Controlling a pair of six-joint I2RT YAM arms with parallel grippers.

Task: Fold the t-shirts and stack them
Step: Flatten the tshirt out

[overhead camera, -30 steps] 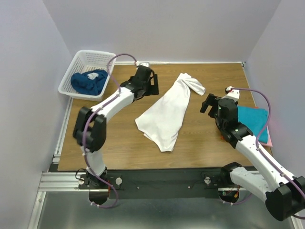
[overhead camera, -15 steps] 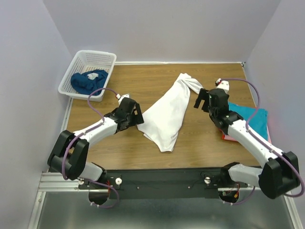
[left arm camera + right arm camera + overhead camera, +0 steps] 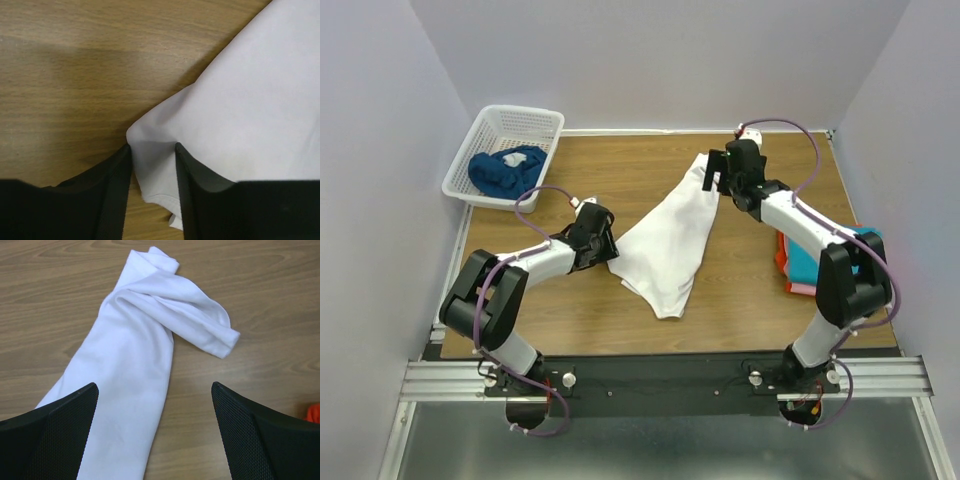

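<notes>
A white t-shirt (image 3: 670,235) lies crumpled lengthwise across the middle of the table, its far end rolled up. My left gripper (image 3: 603,240) sits low at the shirt's left corner. In the left wrist view its fingers (image 3: 153,147) stand partly closed astride that corner (image 3: 155,165), with a strip of wood showing between cloth and left finger. My right gripper (image 3: 717,170) hovers wide open over the rolled far end (image 3: 175,305), touching nothing. A dark blue t-shirt (image 3: 505,170) lies in the basket. Teal (image 3: 807,262), red-orange (image 3: 780,255) and pink t-shirts are stacked at the right.
The white lattice basket (image 3: 525,120) stands at the far left corner, partly off the table. The right arm's forearm crosses above the stack at the right edge. A sliver of red-orange cloth (image 3: 314,412) shows at the right wrist view's edge.
The left arm swung from above the far part of the table down to the white shirt's left corner and its jaws narrowed around it. The right arm moved from the stack up to the shirt's far end.
</notes>
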